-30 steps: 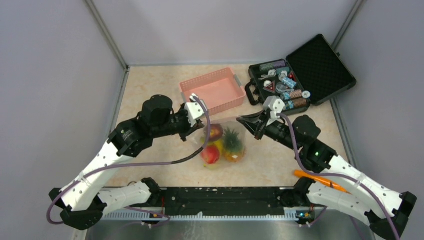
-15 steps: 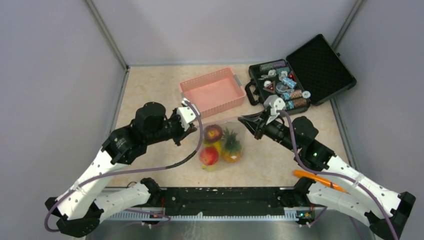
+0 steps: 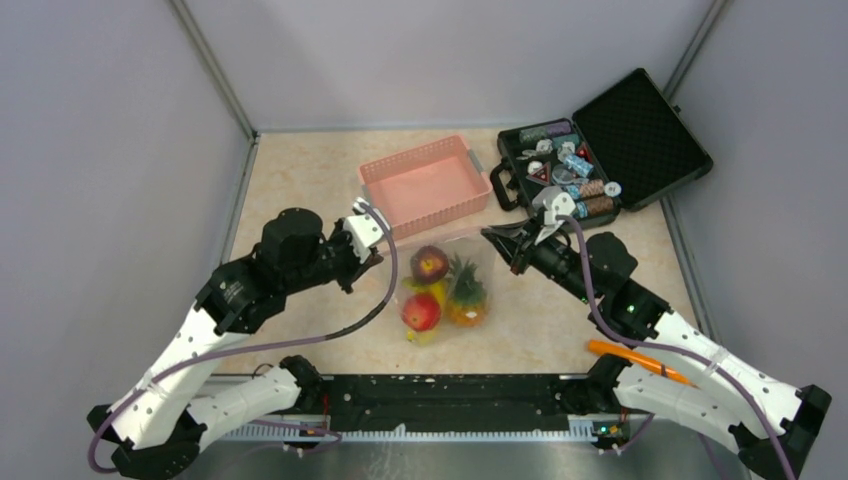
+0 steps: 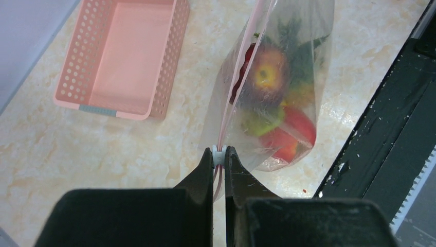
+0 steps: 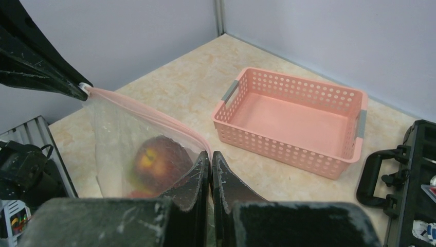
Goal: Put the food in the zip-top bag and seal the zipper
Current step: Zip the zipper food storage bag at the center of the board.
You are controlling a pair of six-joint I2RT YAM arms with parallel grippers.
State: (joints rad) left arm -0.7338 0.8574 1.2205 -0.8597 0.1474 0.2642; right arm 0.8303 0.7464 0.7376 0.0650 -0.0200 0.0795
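The clear zip-top bag hangs over mid-table between my two arms, its mouth edge lifted. The food shows through it: a maroon fruit, a pineapple, a red fruit and a bit of yellow banana. The zipper runs taut as a pink strip between the grippers. My left gripper is shut on the zipper's white slider at the bag's left end. At the right end, my right gripper is shut on the bag's mouth edge.
A pink basket stands just behind the bag. Further back right lies an open black case with small trinkets. An orange stick rests near the right arm's base, and a black rail runs along the front edge.
My left gripper has moved left, away from the right gripper, drawing the slider along the zipper. The right gripper has stayed in place.
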